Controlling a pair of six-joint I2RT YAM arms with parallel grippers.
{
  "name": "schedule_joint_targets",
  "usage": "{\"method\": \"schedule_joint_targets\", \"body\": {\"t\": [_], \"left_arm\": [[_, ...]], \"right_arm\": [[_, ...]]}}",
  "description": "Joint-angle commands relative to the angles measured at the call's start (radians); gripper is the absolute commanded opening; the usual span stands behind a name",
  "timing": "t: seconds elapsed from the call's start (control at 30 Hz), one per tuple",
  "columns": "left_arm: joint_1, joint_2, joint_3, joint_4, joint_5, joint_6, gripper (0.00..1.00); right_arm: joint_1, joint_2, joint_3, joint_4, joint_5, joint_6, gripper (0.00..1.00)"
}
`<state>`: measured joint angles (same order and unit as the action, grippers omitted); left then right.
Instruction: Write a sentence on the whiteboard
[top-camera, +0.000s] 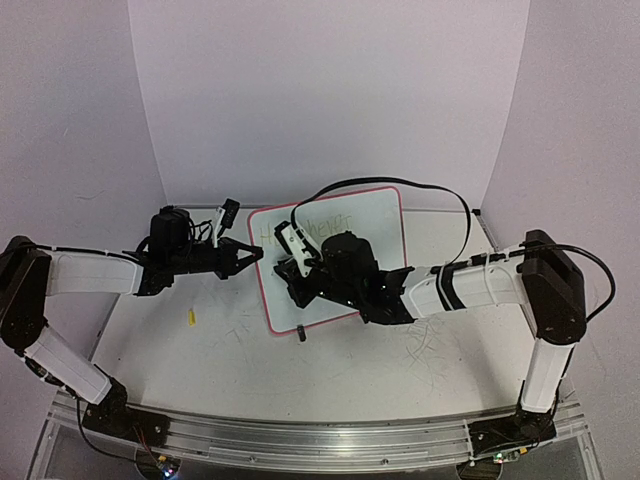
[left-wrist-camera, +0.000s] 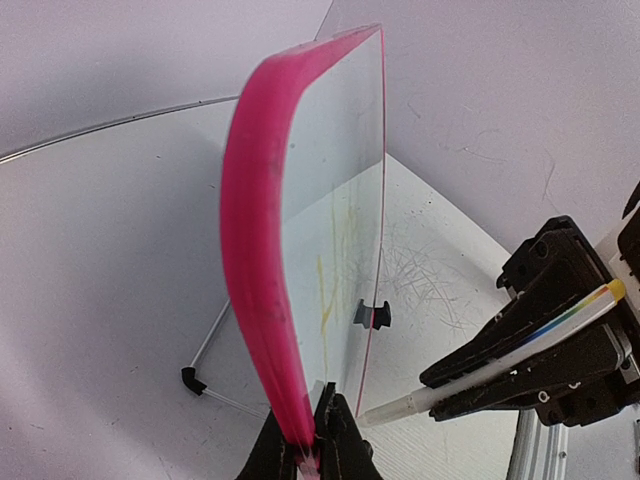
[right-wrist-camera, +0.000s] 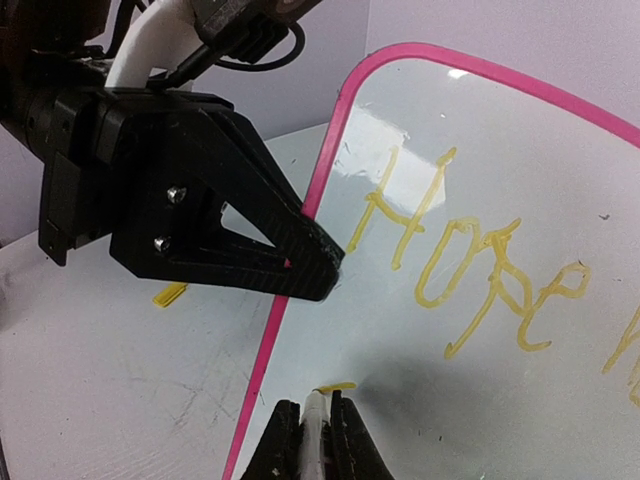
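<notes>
The whiteboard (top-camera: 375, 215), white with a pink-red frame (left-wrist-camera: 255, 250), stands tilted up off the table. My left gripper (top-camera: 255, 253) is shut on its left edge, jaws pinching the frame (left-wrist-camera: 308, 440); its black fingers (right-wrist-camera: 300, 262) show in the right wrist view. My right gripper (top-camera: 295, 268) is shut on a white marker (right-wrist-camera: 316, 430) in front of the board's lower left. The marker tip rests on the whiteboard (right-wrist-camera: 520, 150) beside a short yellow stroke (right-wrist-camera: 336, 386). The sentence (right-wrist-camera: 460, 250) shows in yellow as "Hope" plus more letters after it. The marker (left-wrist-camera: 500, 360) and right gripper (left-wrist-camera: 432, 388) also appear in the left wrist view.
A yellow cap (top-camera: 191, 318) lies on the table left of the board. A black clip foot (left-wrist-camera: 372, 314) sits on the board's lower edge. A black cable (top-camera: 400, 185) arcs over the board. Grey scratch marks (top-camera: 425, 340) cover the table. A thin rod with a black elbow (left-wrist-camera: 190, 380) lies behind the board.
</notes>
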<state>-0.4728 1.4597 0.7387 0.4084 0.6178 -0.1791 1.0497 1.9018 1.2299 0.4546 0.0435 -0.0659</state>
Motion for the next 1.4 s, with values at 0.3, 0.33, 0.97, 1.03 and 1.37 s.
{"method": "schedule_joint_targets", "body": {"t": [0.3,0.33,0.97,1.03,1.37], "left_arm": [[0.002,0.005,0.027,-0.026,-0.130,0.113,0.00],[0.002,0.005,0.027,-0.026,-0.130,0.113,0.00],[0.000,0.007,0.028,-0.028,-0.130,0.116,0.00],[-0.001,0.008,0.028,-0.028,-0.131,0.116,0.00],[-0.001,0.004,0.027,-0.029,-0.132,0.118,0.00]], "right_arm": [[-0.004,-0.029,-0.042,-0.014,0.070,0.021,0.00],[-0.004,-0.032,-0.046,-0.014,0.077,0.021,0.00],[-0.004,-0.057,-0.111,-0.004,0.098,0.041,0.00],[-0.002,-0.052,-0.109,-0.005,0.085,0.048,0.00],[0.010,0.014,-0.031,-0.001,0.046,0.057,0.00]]}}
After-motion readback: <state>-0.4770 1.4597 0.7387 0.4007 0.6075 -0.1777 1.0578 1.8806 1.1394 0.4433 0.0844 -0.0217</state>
